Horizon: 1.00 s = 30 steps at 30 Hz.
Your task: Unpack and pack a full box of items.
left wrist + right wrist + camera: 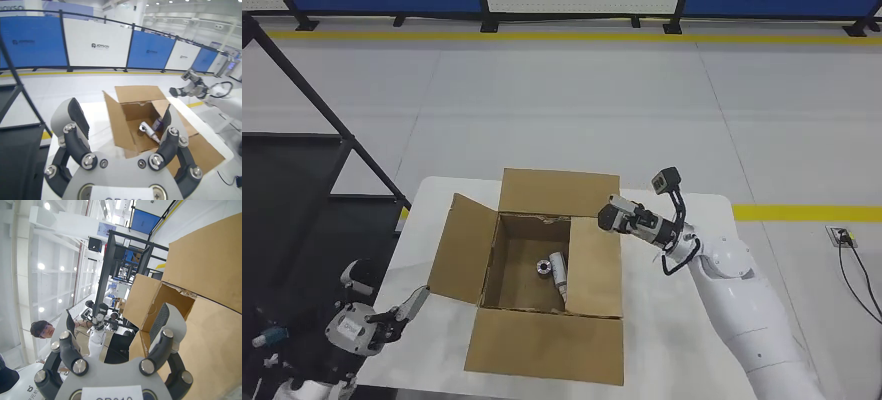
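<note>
Sitting open on a white table (662, 330), a cardboard box (545, 345) has all four flaps folded outward and its floor in sight in the top view. A white tube (558, 268) lies on that floor, toward the 3 o'clock side of the opening. In the left wrist view the tube (148, 130) rests on its side with a small purple bottle (157, 123) standing just beside it, against the box wall (111, 117).

The left gripper (412, 305) hangs off the table's corner at about 8 o'clock from the box, well apart from the cardboard, and points toward it. Its fingers (78, 115) are spread wide with nothing between them; the left gripper (121, 105) frames the box opening in its own wrist view.

The right gripper (604, 215) is above the far end of the 3 o'clock flap, at about 2 o'clock from the opening. In the right wrist view the right gripper (115, 308) also has its fingers (158, 321) apart and empty, with the box flaps (208, 256) close beside them. The left wrist view catches the right gripper (173, 91) beyond the box's far corner.
</note>
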Available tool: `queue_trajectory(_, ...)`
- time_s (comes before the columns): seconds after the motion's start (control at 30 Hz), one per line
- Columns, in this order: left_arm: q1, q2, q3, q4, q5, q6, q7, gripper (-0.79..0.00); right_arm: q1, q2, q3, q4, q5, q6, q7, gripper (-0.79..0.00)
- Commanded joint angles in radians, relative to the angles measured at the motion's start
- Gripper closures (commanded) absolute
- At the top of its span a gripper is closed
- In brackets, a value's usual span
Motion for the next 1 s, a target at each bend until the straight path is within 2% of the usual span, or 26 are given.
queue_trajectory(0.0,-0.037,0.005,0.066,-0.020,-0.032,-0.039,-0.092,-0.785,-0.053,0.015,0.052,-0.041,0.004,-0.016,-0.007,-0.785)
queue_trajectory(0.1,-0.147,0.011,0.192,0.012,-0.064,-0.043,-0.233,-0.785,-0.143,0.037,0.129,-0.109,0.010,-0.047,-0.014,-0.785)
queue_trajectory(0.17,-0.255,0.014,0.284,0.067,-0.096,-0.033,-0.342,-0.785,-0.207,0.050,0.181,-0.151,0.014,-0.063,-0.027,-0.785)
queue_trajectory(0.33,-0.548,0.000,0.514,0.283,-0.170,0.089,-0.501,-0.785,-0.352,0.074,0.286,-0.236,0.023,-0.078,-0.066,-0.785)
queue_trajectory(0.4,-0.620,-0.007,0.575,0.344,-0.182,0.122,-0.532,-0.785,-0.360,0.075,0.292,-0.240,0.021,-0.077,-0.070,-0.785)
queue_trajectory(0.73,-0.620,-0.007,0.575,0.344,-0.182,0.122,-0.532,-0.785,-0.360,0.075,0.292,-0.240,0.021,-0.077,-0.070,-0.785)
queue_trajectory(0.8,-0.617,-0.009,0.591,0.372,-0.221,0.129,-0.545,-0.785,-0.367,0.075,0.285,-0.260,0.028,-0.063,-0.076,-0.785)
queue_trajectory(0.97,-0.726,-0.025,0.682,0.501,-0.384,0.162,-0.650,-0.785,-0.387,0.087,0.320,-0.279,0.052,-0.067,-0.051,-0.785)
